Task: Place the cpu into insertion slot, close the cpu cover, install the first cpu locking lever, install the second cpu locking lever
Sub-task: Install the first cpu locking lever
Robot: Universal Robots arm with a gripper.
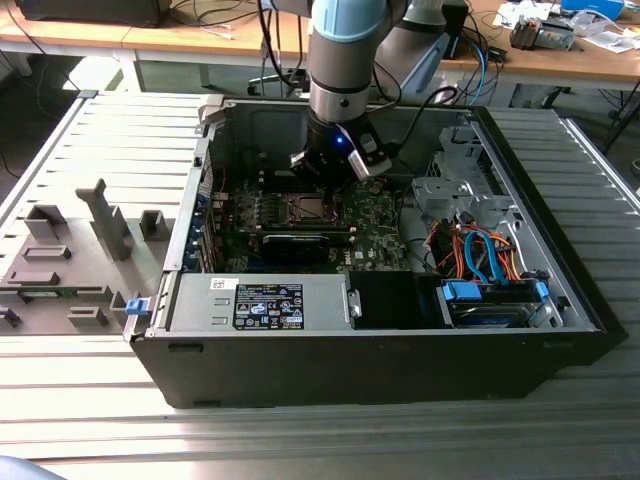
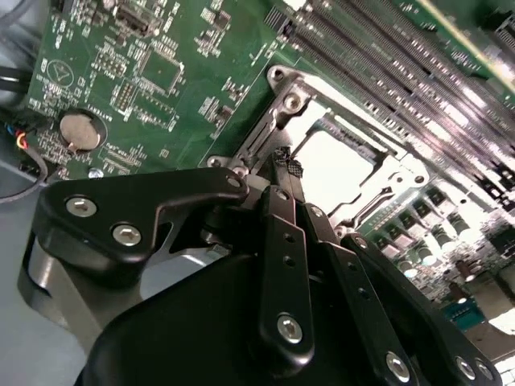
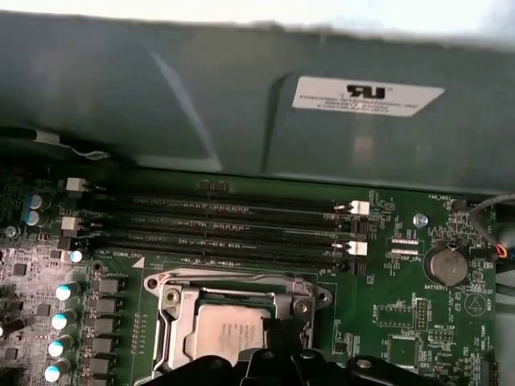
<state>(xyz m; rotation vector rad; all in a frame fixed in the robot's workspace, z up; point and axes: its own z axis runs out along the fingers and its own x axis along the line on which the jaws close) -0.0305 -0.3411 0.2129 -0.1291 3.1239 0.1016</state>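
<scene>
The silver-topped cpu (image 2: 342, 165) (image 3: 225, 331) lies in the insertion slot (image 1: 307, 208) on the green board, hiding its contact field. The cpu cover (image 2: 310, 108) (image 3: 173, 322) looks folded down flat around it, with the chip showing through its window. A thin metal lever (image 2: 249, 149) runs along the socket's edge. My gripper (image 1: 322, 185) (image 2: 287, 166) (image 3: 282, 328) hangs low over that edge. Its black fingers are shut together, and the tips are at the socket rim beside the lever. I cannot tell whether they touch it.
Long memory slots (image 3: 233, 225) lie between the socket and the grey case wall (image 3: 201, 104). A coin battery (image 3: 445, 265) sits nearby. A black graphics card (image 1: 300, 243), a power supply (image 1: 260, 300) and coloured cables (image 1: 480, 250) crowd the case. Grey fixtures (image 1: 60, 260) stand outside.
</scene>
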